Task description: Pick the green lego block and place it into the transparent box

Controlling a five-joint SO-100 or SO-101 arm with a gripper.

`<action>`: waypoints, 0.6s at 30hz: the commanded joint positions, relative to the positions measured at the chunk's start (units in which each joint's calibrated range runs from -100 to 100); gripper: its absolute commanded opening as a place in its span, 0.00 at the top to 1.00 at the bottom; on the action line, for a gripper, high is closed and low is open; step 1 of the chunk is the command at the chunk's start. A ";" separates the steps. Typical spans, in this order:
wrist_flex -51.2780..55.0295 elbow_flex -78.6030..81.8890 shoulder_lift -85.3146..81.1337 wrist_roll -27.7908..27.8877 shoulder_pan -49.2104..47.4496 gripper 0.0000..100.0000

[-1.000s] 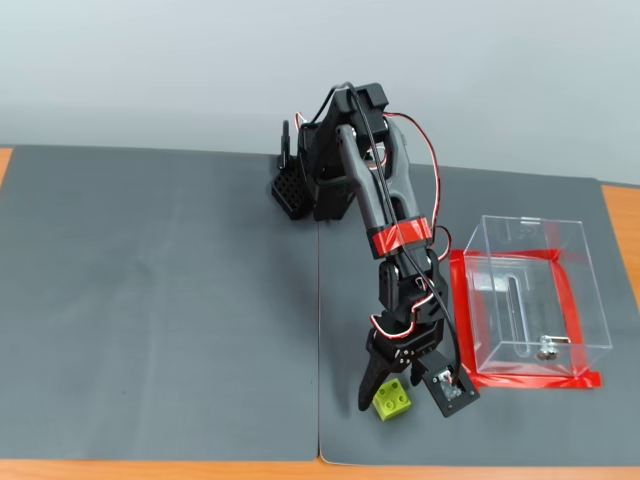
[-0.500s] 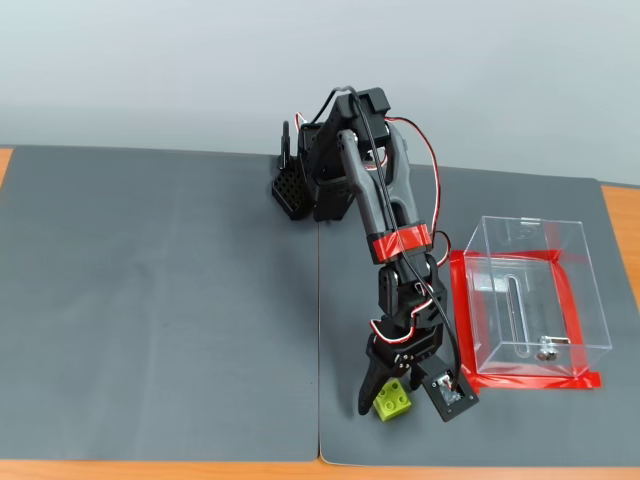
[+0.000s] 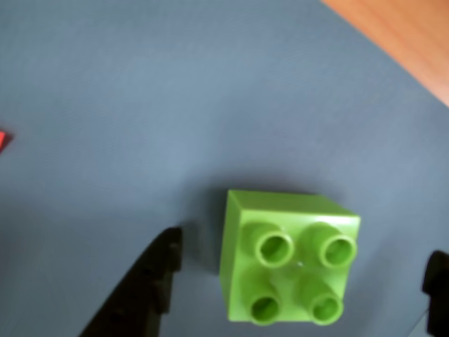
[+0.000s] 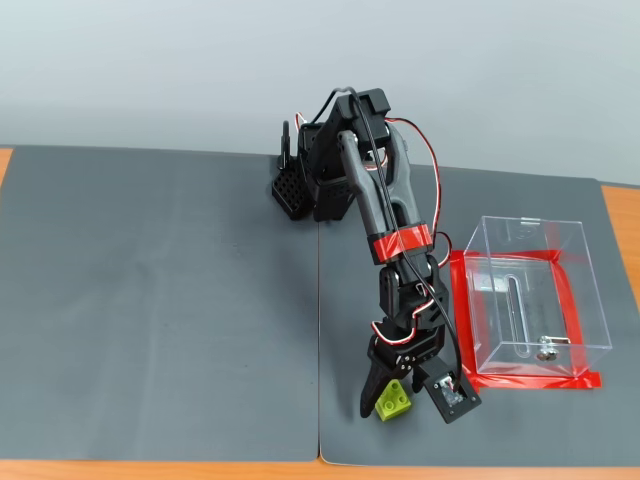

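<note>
The green lego block (image 3: 289, 267) lies studs-up on the grey mat, low in the wrist view. My gripper (image 3: 303, 256) is open and straddles it: one dark finger (image 3: 144, 291) stands clear to its left, and the other finger's tip (image 3: 436, 281) shows at the right edge. Neither finger touches the block. The fixed view shows the block (image 4: 393, 401) near the mat's front edge, between the lowered gripper's (image 4: 400, 400) jaws. To the right of the arm stands the transparent box (image 4: 590, 300), open-topped, with a small metal piece (image 4: 546, 350) at its bottom.
Red tape (image 4: 460, 310) edges the box's footprint. The arm's base (image 4: 315, 185) sits at the back of the grey mat (image 4: 160, 300). Orange table wood (image 3: 400, 35) borders the mat close to the block. A seam (image 4: 319, 340) splits the mat in two.
The gripper has barely moved over the green block, which still sits between the open fingers. The block and the box have stayed in place.
</note>
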 commanded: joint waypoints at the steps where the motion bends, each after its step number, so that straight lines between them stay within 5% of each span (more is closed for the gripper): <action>1: -0.06 -2.22 -0.75 -0.04 0.62 0.62; 11: -0.06 -2.13 -0.84 -0.04 0.99 0.62; 18: -0.06 -2.13 -0.84 0.01 1.14 0.77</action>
